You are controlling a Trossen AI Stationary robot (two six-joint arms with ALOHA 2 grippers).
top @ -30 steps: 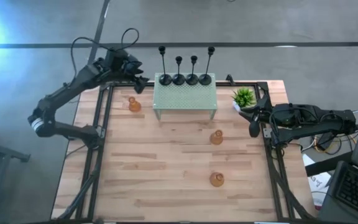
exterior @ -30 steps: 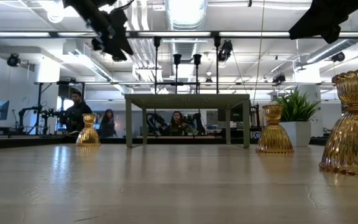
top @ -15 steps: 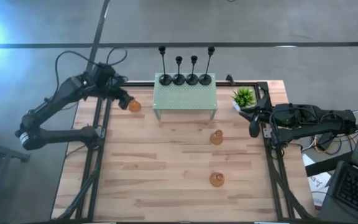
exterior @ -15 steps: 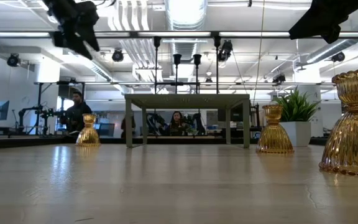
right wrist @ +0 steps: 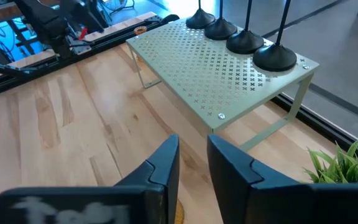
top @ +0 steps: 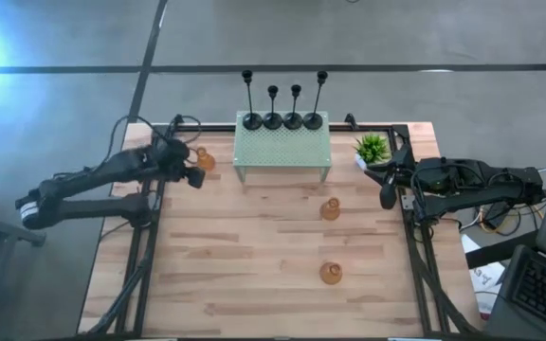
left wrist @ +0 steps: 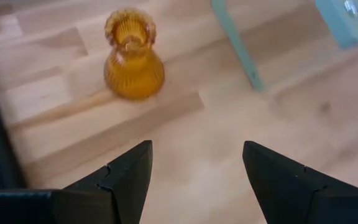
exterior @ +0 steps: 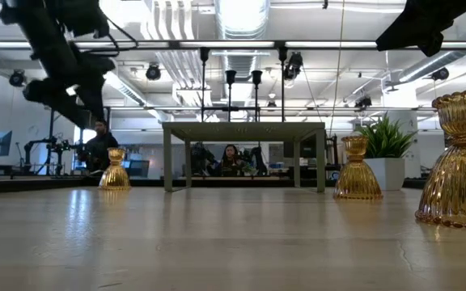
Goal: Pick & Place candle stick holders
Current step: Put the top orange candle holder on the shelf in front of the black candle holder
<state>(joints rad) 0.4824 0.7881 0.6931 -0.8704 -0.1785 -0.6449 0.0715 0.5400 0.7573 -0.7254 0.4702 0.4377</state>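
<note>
Four black candle stick holders (top: 282, 118) stand by their round bases along the far edge of a pale green perforated shelf (top: 282, 150). Three amber glass holders stand upright on the wooden table: one at the far left (top: 204, 159), one right of centre (top: 330, 209), one nearer (top: 330, 273). My left gripper (top: 193, 173) is open and empty, just to the near left of the far-left amber holder (left wrist: 132, 56), which stands ahead of its fingers. My right gripper (top: 387, 194) waits at the table's right edge, its fingers a narrow gap apart (right wrist: 193, 158).
A small green potted plant (top: 373, 148) stands at the far right, beside the shelf. The shelf's leg (left wrist: 238, 43) stands close to the far-left amber holder. Black frame rails (top: 150, 208) run along the table's sides. People show in the room behind (exterior: 103, 145).
My left gripper has gone from high beside the shelf's far left corner toward the table's near edge and down, ending still well above the table, to the near left of the far-left amber holder. The holders have not moved.
</note>
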